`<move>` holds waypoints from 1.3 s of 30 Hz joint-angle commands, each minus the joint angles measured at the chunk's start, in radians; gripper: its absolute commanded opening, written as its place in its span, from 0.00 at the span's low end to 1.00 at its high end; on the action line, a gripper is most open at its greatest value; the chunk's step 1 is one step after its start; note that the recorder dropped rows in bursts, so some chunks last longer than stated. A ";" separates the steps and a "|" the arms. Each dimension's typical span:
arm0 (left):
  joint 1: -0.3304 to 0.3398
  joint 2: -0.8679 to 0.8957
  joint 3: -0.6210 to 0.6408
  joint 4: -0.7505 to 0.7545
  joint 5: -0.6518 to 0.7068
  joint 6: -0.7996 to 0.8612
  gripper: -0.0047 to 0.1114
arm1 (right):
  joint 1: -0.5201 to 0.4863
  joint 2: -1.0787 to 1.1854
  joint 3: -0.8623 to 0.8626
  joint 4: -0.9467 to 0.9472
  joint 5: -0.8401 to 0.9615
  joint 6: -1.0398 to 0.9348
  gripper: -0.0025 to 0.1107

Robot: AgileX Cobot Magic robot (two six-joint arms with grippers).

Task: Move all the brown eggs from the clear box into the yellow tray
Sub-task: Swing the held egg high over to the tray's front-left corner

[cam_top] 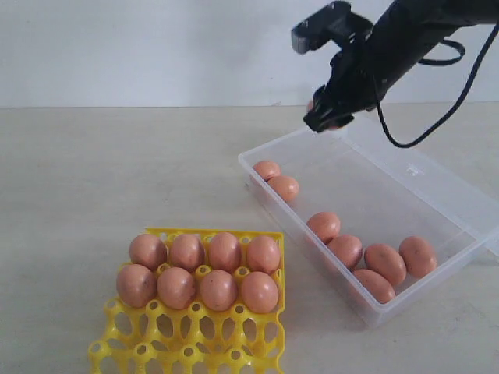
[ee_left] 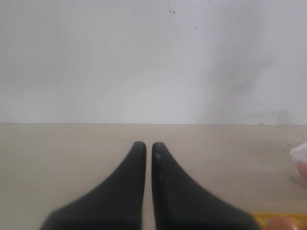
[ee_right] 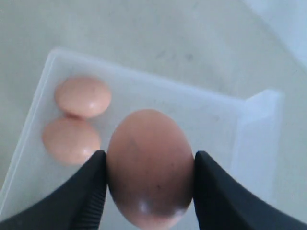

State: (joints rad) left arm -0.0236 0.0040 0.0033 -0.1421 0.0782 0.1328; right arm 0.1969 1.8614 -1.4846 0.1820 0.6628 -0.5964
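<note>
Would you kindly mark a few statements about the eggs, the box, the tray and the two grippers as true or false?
1. The right gripper grips a brown egg over the clear box. True.
2. The yellow tray holds eight eggs. True.
3. The clear box is empty. False: seven eggs lie in it.
4. The left gripper carries an egg. False: its fingers stand close together with nothing between them.
5. Every cup of the yellow tray is filled. False: the near rows are bare.
</note>
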 commanded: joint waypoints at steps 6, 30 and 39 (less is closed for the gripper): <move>0.001 -0.004 -0.003 -0.003 -0.007 -0.007 0.08 | -0.004 -0.112 -0.004 0.044 -0.418 -0.074 0.02; 0.001 -0.004 -0.003 -0.003 -0.002 -0.007 0.08 | 0.366 -0.224 0.009 0.142 -0.608 -0.099 0.02; 0.001 -0.004 -0.003 -0.003 -0.002 -0.007 0.08 | 0.545 -0.224 0.009 0.224 -0.655 0.008 0.02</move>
State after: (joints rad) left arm -0.0236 0.0040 0.0033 -0.1421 0.0782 0.1328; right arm 0.6939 1.6438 -1.4762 0.3937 0.0979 -0.5711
